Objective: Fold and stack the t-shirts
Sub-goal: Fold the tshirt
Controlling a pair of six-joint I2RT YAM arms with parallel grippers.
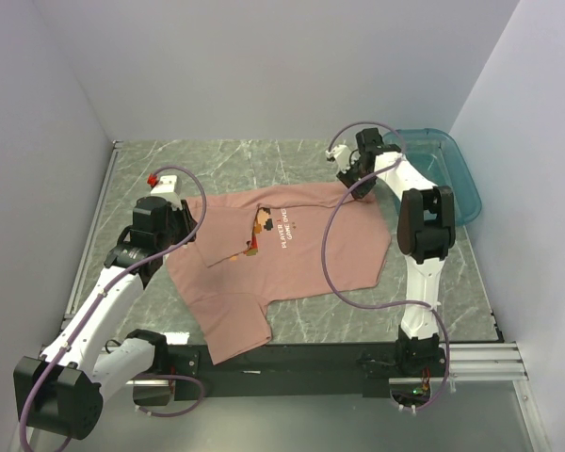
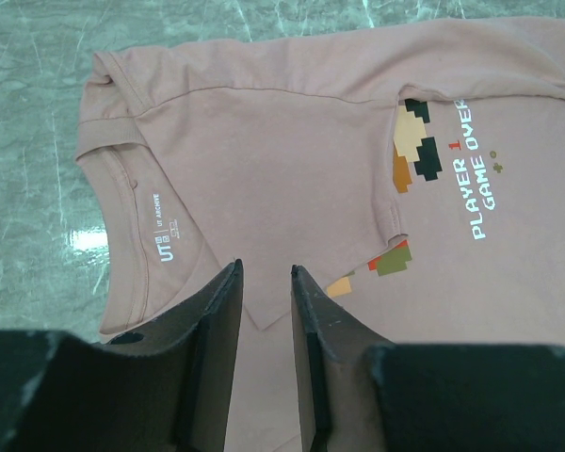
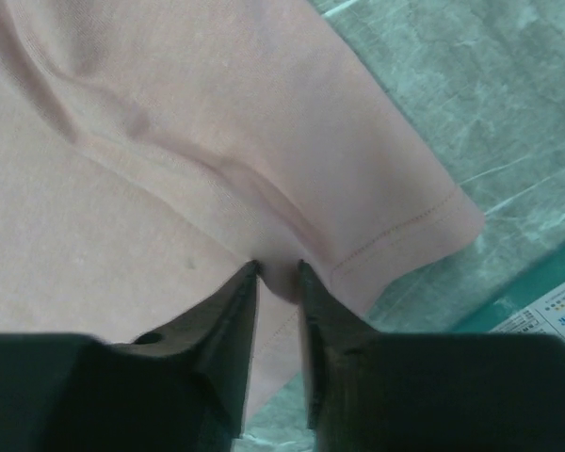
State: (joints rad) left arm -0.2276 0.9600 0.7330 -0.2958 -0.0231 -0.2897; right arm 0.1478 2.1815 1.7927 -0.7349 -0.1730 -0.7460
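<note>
**A:** What lay on the green marbled table (image 1: 292, 155)?

**B:** One t-shirt (image 1: 330, 250), spread out in the middle and only partly folded. A flap (image 2: 292, 188) lay over part of the chest print (image 2: 452, 179). The teal tub (image 1: 461, 179) stood in the far right corner, near the shirt's bottom hem but not touching it.

**A:** So the next fold was due?

**B:** I judged so. To do it well, both arms had to lift together and keep the edge taut, so the flap wouldn't slide.

**A:** And the fingers?

**B:** The left gripper (image 2: 266, 273) stood a narrow slit apart over the flap's corner, beside the collar (image 2: 122, 235), holding nothing. The right gripper (image 3: 278, 268) had a ridge of body cloth between its tips. I couldn't tell whether it bit, and it wanted a firm pinch inside the hem (image 3: 405, 231).
</note>
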